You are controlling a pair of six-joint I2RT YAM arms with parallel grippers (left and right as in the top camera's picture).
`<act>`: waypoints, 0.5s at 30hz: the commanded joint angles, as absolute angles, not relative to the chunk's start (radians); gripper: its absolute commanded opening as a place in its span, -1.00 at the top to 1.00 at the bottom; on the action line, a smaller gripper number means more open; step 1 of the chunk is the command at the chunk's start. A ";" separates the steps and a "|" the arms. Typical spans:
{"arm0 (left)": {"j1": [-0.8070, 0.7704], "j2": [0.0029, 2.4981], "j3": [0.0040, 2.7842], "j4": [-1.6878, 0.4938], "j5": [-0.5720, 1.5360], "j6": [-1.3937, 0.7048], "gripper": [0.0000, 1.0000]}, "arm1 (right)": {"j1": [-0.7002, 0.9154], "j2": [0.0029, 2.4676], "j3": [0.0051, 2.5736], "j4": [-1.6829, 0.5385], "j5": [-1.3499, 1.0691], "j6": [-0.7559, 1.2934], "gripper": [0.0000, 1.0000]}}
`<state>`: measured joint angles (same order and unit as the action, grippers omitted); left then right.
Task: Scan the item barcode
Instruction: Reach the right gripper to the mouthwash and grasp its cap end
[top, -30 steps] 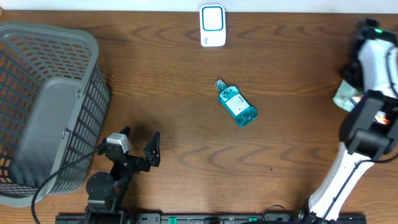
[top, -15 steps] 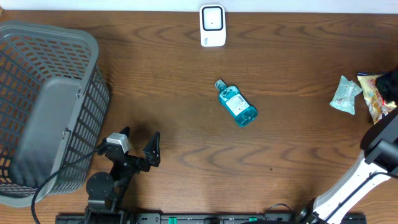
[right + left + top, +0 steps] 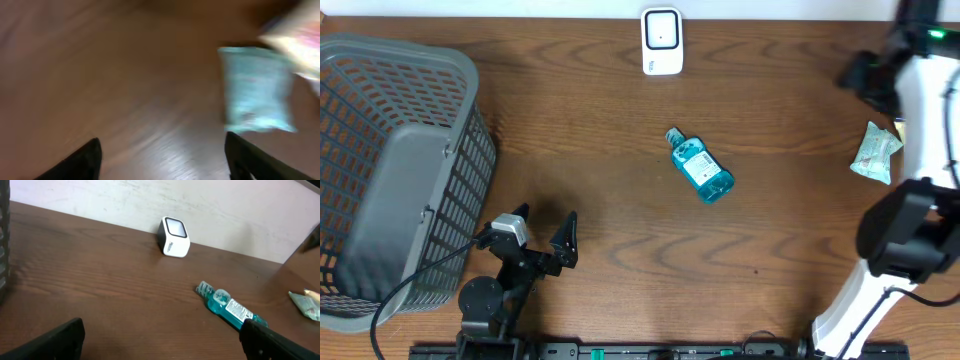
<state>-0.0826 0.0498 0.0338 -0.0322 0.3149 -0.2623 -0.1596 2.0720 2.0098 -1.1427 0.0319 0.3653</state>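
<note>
A blue liquid bottle (image 3: 700, 167) with a white label lies on its side mid-table, cap toward the far left; it also shows in the left wrist view (image 3: 227, 305). The white barcode scanner (image 3: 661, 41) stands at the far edge, its window facing up. My left gripper (image 3: 542, 224) rests open and empty near the front left, its dark fingers (image 3: 55, 340) spread wide. At the far right my right gripper (image 3: 858, 72) hovers with its jaws wide apart and nothing between them (image 3: 162, 155). The right wrist view is blurred.
A grey mesh basket (image 3: 390, 170) fills the left side. A pale blue-green packet (image 3: 876, 152) lies at the right edge, seen blurred ahead of my right fingers (image 3: 257, 90), with another pale packet (image 3: 295, 35) beyond it. My right arm's white links (image 3: 920, 110) stretch along the right edge.
My right arm has swung from the right edge to the far right corner, covering the yellow packet seen before. The bottle, scanner, blue-green packet and left arm have not moved.
</note>
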 commanded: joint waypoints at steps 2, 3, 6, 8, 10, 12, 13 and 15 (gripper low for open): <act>-0.086 0.045 0.006 -0.046 0.321 -0.264 -0.98 | 0.056 2.078 2.006 -1.148 -0.151 -0.040 -0.90; -0.086 0.045 0.006 -0.046 0.321 -0.264 -0.98 | 0.093 2.080 2.006 -1.145 -0.143 -0.076 -0.96; -0.086 0.045 0.006 -0.046 0.321 -0.264 -0.98 | 0.223 2.110 2.000 -1.124 -0.065 -0.147 -0.98; -0.086 0.045 0.006 -0.046 0.321 -0.264 -0.98 | 0.302 2.147 2.000 -1.107 -0.014 -0.142 -0.99; -0.086 0.045 0.006 -0.047 0.321 -0.264 -0.98 | 0.355 2.184 2.000 -1.084 -0.013 -0.138 -0.97; -0.086 0.045 0.006 -0.046 0.321 -0.264 -0.98 | 0.392 2.217 2.000 -1.059 -0.015 -0.124 -0.92; -0.086 0.045 0.006 -0.046 0.321 -0.264 -0.98 | 0.414 2.242 2.000 -1.043 -0.023 -0.109 -0.85; -0.086 0.045 0.006 -0.046 0.321 -0.264 -0.98 | 0.437 2.277 2.000 -1.032 -0.040 -0.109 -0.74</act>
<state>-0.0826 0.0498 0.0338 -0.0319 0.3153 -0.2623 0.4206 2.2349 2.0071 -1.0386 -0.0467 -0.1001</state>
